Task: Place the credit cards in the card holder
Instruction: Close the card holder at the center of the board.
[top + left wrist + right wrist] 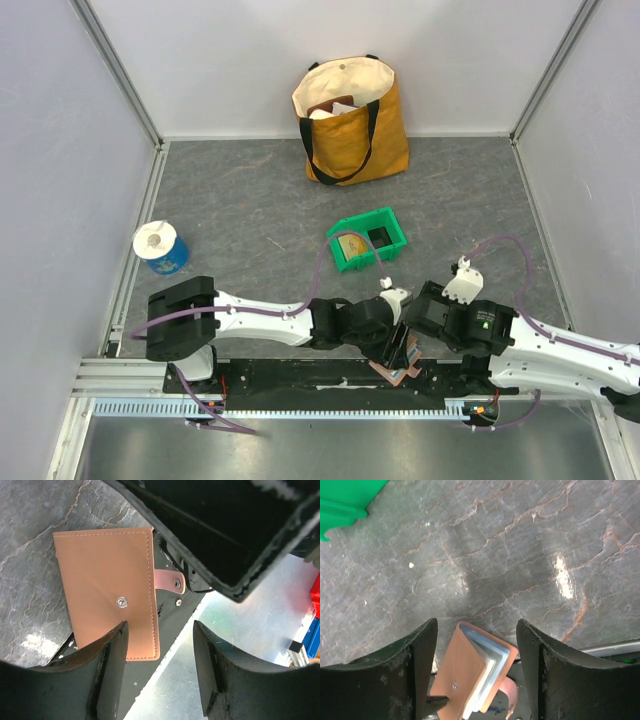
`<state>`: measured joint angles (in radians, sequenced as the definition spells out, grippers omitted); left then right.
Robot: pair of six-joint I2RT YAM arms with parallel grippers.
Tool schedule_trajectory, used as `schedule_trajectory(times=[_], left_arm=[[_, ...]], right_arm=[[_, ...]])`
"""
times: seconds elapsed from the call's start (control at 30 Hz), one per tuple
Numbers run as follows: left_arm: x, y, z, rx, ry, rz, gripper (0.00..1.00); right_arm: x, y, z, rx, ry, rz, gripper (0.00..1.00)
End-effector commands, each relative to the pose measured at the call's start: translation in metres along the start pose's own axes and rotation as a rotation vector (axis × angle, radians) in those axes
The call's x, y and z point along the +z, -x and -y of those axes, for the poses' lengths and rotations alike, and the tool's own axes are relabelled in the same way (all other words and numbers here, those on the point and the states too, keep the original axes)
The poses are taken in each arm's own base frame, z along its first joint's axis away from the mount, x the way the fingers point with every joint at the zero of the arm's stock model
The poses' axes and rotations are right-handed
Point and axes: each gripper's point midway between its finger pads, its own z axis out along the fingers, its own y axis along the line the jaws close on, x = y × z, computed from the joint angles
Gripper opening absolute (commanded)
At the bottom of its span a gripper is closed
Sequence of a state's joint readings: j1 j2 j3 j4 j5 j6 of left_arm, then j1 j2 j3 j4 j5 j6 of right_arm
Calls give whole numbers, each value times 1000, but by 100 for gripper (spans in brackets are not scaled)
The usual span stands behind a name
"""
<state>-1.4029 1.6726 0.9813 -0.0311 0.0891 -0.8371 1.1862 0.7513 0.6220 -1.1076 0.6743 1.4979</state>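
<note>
Top external view: green bin beyond the card holder, left gripper and right gripper both spread.

My table, a grey slab veined like stone, stretches from the near edge where my two arms are bolted to the white back wall; a mustard-yellow tote bag with black handles stands upright at the far side, against that wall; a green plastic bin sits near the middle, well apart from the bag; a blue-and-white roll stands on end close to the left wall; at the near edge the terracotta card holder rests partly on the grey surface and partly over the black base plate, its snap tab undone and its blue-grey lining showing at the open side.
</note>
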Motion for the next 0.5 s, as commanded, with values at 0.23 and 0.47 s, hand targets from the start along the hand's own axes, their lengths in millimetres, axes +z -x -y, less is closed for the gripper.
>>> schedule_trajectory(times=[0.23,0.47], left_arm=[[15,-23,-28,-40,36,-85,47],[23,-38,-58,-111,160,-104,46]], right_arm=[[-17,-53,-9,33,115,-296,73],[-14,-66,-1,0,44,-344,74]])
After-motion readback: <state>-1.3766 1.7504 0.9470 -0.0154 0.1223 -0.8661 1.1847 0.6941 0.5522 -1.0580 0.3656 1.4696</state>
